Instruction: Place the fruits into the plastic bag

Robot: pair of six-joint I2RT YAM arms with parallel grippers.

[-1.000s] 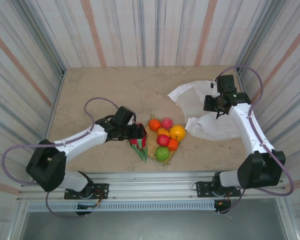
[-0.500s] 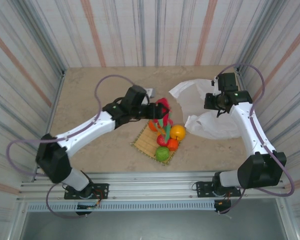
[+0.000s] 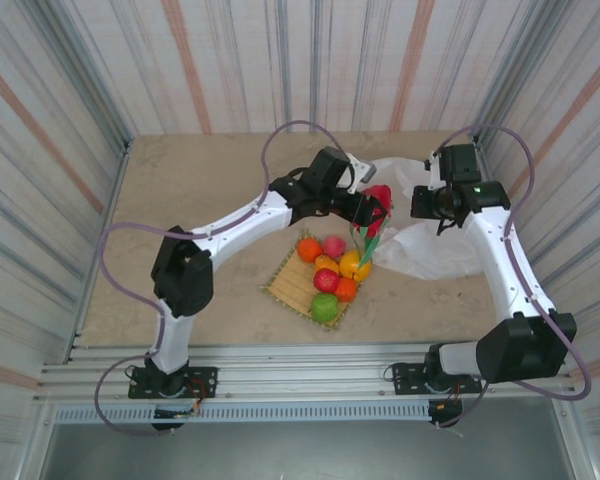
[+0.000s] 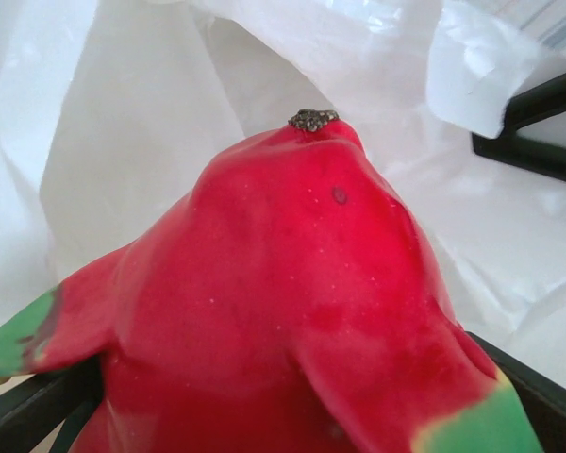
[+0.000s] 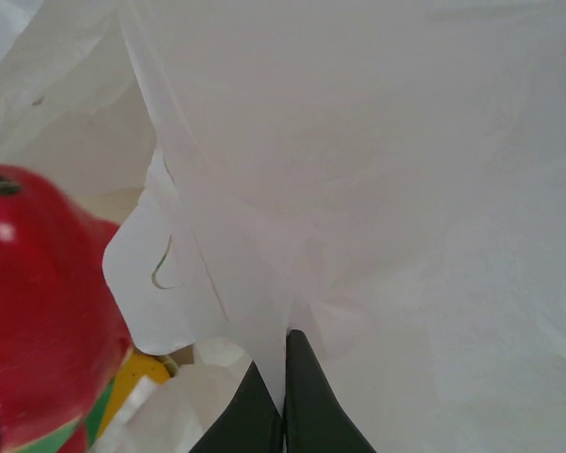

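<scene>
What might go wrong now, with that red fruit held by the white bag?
The dragon fruit in the left gripper hangs near the edge of the plastic bag; released too soon, it may fall outside, perhaps onto the other fruits. The right gripper pinches only a thin fold of film, which might slip, letting the mouth sag.

Bright, even light falls from above in the top view, leaving only faint, soft shadows on the table [image 3: 200,200]. The striped walls [image 3: 60,100] splay outward at the edges from wide-angle distortion. The plastic bag [image 3: 430,250] is washed out to nearly flat white. The left wrist view shows the dragon fruit [image 4: 292,311] close and slightly soft, with a dull sheen. In the right wrist view it blurs at the left edge, perhaps from nearness.
</scene>
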